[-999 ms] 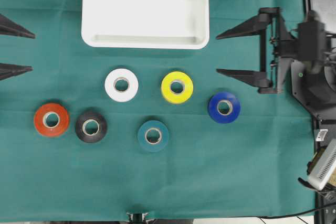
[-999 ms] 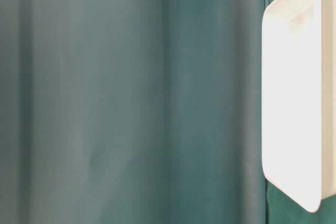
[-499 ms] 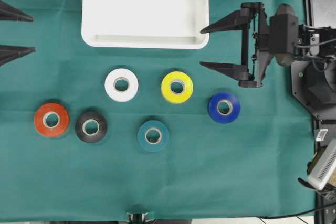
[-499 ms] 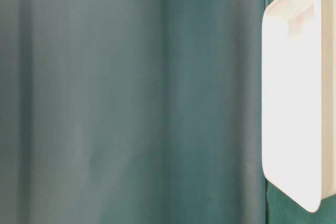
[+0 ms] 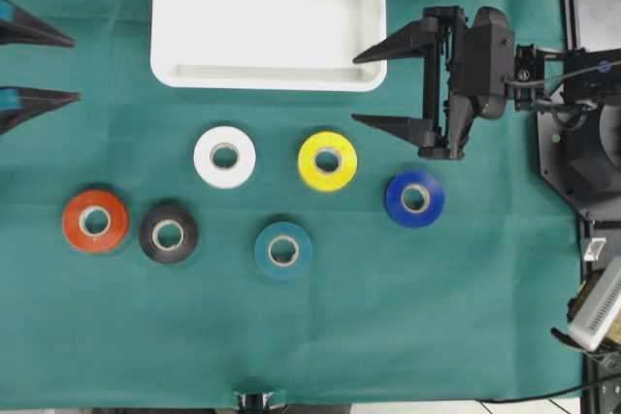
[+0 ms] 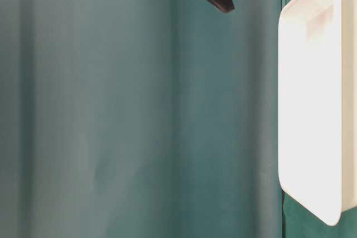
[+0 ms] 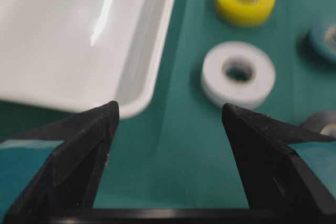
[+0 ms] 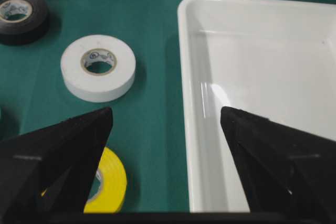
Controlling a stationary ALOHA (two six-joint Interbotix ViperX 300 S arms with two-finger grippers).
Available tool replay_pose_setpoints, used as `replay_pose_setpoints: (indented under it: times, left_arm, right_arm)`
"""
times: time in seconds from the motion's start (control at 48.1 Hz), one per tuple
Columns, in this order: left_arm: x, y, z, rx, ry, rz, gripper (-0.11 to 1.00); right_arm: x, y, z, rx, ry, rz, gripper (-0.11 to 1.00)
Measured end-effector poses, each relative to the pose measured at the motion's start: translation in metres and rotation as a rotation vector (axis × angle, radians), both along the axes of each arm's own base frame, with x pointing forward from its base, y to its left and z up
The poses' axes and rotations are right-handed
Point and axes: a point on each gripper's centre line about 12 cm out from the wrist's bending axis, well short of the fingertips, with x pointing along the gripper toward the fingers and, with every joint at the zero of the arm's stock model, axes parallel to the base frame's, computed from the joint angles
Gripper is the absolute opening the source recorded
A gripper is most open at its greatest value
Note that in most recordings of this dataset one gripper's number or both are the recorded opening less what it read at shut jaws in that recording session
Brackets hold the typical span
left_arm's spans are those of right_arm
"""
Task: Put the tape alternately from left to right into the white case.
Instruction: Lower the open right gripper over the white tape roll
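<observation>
My right gripper (image 5: pixel 371 86) spread, empty; yellow roll (image 5: pixel 327 160) just below-left of tips, lying flat; left gripper (image 5: pixel 58 68) spread, farther off

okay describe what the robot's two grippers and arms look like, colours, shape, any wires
Both grippers are matte black with long, wedge-shaped jaws tapering to points. The right gripper sits on a boxy black wrist with thin dark cables trailing behind. Of the left gripper only the jaw tips show overhead, each with a small teal-blue patch near the frame edge.
</observation>
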Motion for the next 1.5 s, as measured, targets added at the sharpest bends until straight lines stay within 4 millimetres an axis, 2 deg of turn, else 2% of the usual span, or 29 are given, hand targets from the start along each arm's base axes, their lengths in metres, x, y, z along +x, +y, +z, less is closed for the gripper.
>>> replay_pose_setpoints:
  times: [0.187,0.395,0.749,0.936,1.498]
  left_arm:
    - [0.033,-0.001,-0.016,0.013,0.122,-0.034,0.83]
    - [0.047,-0.002,-0.024,0.016,0.165,-0.049,0.83]
    - [0.050,-0.009,-0.024,0.023,0.167,-0.080,0.83]
    - [0.051,-0.010,-0.021,0.021,0.172,-0.081,0.83]
    - [0.056,-0.009,-0.014,0.031,0.199,-0.090,0.83]
  right_arm:
    - [0.001,0.000,0.000,0.000,0.002,0.000,0.84]
    - [0.004,0.000,-0.008,0.005,0.040,-0.001,0.84]
    - [0.020,-0.002,-0.022,0.011,0.119,-0.001,0.84]
    - [0.025,-0.002,-0.021,0.012,0.148,0.000,0.84]
    - [0.027,-0.003,-0.024,0.015,0.165,-0.002,0.84]
